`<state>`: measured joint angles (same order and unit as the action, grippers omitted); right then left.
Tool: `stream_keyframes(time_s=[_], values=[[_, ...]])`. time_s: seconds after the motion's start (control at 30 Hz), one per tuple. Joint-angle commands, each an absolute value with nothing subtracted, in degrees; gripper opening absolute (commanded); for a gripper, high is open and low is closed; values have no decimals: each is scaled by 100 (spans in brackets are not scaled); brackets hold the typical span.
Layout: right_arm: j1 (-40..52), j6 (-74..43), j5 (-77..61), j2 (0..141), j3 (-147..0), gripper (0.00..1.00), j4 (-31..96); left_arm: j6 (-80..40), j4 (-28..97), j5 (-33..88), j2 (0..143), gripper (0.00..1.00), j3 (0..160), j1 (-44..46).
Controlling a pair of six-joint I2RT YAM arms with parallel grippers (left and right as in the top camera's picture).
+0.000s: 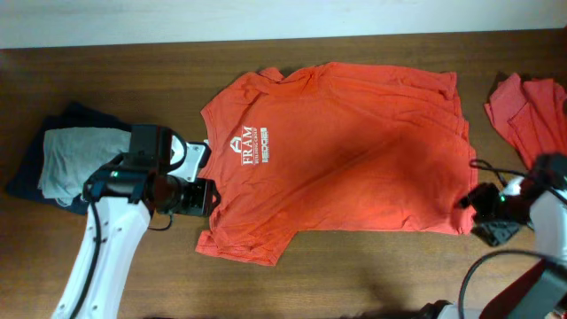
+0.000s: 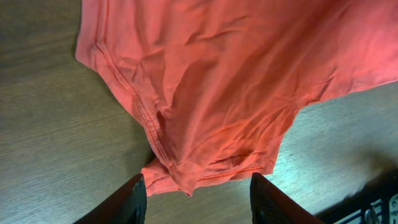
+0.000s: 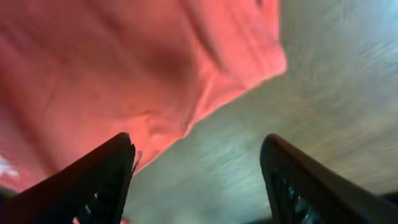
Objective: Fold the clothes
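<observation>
Left tool [image 1: 209, 197] and right tool [image 1: 474, 206] both spread and empty, one at each end of the orange-red T-shirt [image 1: 354, 151].
The T-shirt lies flat, logo up, on the worktop [image 1: 372, 275] between the two tools. A rumpled hemmed corner [image 2: 186, 171] sits just ahead of the left tool's fingers [image 2: 134, 202], not between them. The right tool's fingers [image 3: 102, 180] straddle bare wood, with the shirt's edge ahead and beside one fingertip; I cannot tell whether they touch. A second orange-red shirt [image 1: 532, 102] lies crumpled beyond the right tool. Folded navy and grey garments [image 1: 62, 159] sit behind the left tool.
</observation>
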<state>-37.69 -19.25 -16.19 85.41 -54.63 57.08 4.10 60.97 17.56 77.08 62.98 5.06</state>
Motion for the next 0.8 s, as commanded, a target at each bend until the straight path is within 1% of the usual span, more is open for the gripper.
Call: stream_keyframes(time_s=[0.0,0.23,0.5,0.67,0.7,0.77], values=[[-4198,-1737,-2062,8794,-5177,67,5561,504,6005,1844,7915,53,6259,548],[-4386,-1704,-2060,9094,-4711,67,5002,504,5793,1841,8040,54,6259,784],[-4512,-2049,-1559,9129,-4619,67,4635,504,5789,1839,8040,53,6259,902],[-4506,-2300,-1538,9129,-4545,67,4237,504,5787,1839,8040,53,6259,902],[-4506,-2305,-1540,9129,-4510,66,4152,504,5787,1839,8040,54,6259,902],[-4506,-2303,-1535,9129,-4429,62,4056,504,5789,1839,8040,53,6259,902]])
